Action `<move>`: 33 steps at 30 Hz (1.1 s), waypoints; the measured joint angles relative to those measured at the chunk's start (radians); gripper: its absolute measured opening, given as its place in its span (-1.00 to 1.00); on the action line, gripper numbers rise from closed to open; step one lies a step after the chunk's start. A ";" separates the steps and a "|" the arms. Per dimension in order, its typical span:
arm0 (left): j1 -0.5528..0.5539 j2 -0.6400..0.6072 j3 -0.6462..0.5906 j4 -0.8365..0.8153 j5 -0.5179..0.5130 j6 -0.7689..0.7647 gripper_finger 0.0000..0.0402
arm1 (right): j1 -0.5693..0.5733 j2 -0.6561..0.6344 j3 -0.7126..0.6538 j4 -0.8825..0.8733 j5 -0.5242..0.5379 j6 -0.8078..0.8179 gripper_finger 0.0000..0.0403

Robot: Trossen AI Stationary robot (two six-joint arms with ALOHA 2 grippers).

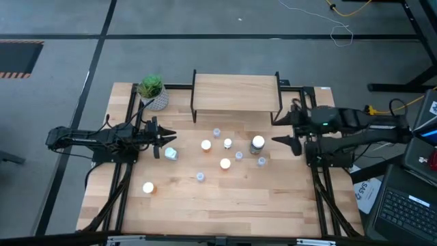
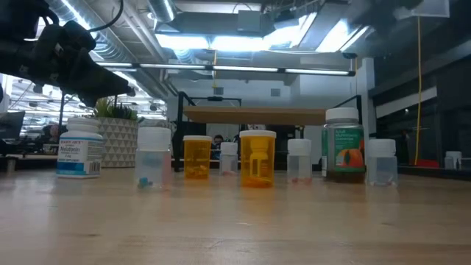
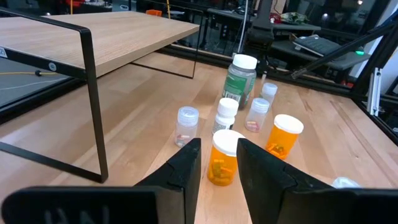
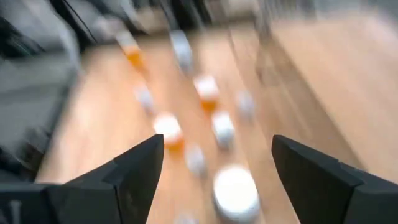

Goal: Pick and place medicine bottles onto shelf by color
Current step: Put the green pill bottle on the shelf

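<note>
Left gripper (image 1: 166, 139) hovering, right gripper (image 1: 290, 131) seemingly spread

– What lies around the table?
– A grey floor (image 1: 205, 27) crossed by dark lines, with a yellow cable (image 1: 355, 8) and a laptop (image 1: 410, 205) at the right edge.

– And beyond it?
– An open ceiling with bright strip lights (image 2: 221, 40), ducts (image 2: 110, 44) and a dark pillar (image 2: 360, 96).

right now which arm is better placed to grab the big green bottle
Right. The right gripper hangs open just beside the green bottle, while the left gripper sits across the cluster, nearer the white bottle.
</note>
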State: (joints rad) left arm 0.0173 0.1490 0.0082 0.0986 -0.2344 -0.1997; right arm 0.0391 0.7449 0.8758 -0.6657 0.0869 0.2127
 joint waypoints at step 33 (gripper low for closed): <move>0.000 0.000 0.000 -0.001 0.000 0.000 -0.51 | -0.005 0.577 0.050 -0.059 0.122 -0.114 0.48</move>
State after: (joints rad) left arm 0.0174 0.1489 0.0084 0.0978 -0.2341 -0.1997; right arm 0.0344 1.3223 0.9255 -0.7243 0.2087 0.0986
